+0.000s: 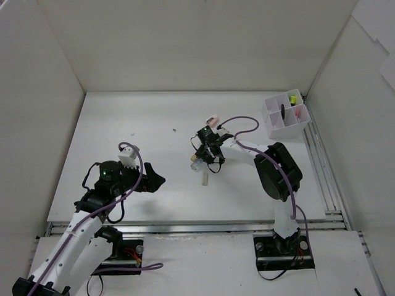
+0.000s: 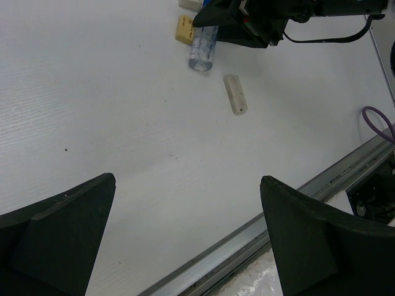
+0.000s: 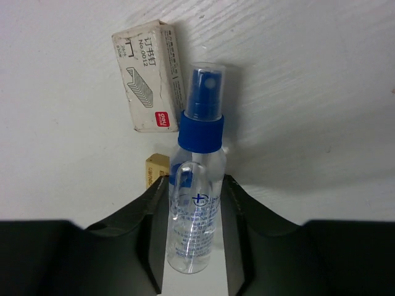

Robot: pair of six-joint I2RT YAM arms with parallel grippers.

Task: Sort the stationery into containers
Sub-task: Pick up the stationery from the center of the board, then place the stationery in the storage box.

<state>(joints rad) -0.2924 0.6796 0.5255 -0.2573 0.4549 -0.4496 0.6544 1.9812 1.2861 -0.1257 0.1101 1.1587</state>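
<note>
A clear blue-capped tube (image 3: 196, 203) lies on the white table between the black fingers of my right gripper (image 3: 194, 240), which press on both its sides. In the top view that gripper (image 1: 207, 153) is low over the middle of the table. A beige eraser (image 3: 157, 169) lies just left of the tube. The tube (image 2: 202, 48) and eraser (image 2: 184, 29) also show far off in the left wrist view. The white organiser box (image 1: 281, 127) stands at the far right corner with a few items inside. My left gripper (image 2: 188, 180) hovers open and empty at the near left (image 1: 154, 180).
A white staples box (image 3: 148, 77) lies just beyond the tube's cap. A small beige piece (image 2: 235, 94) (image 1: 204, 179) rests on the table near my right gripper. A metal rail (image 2: 247, 234) runs along the table's near edge. White walls enclose the table.
</note>
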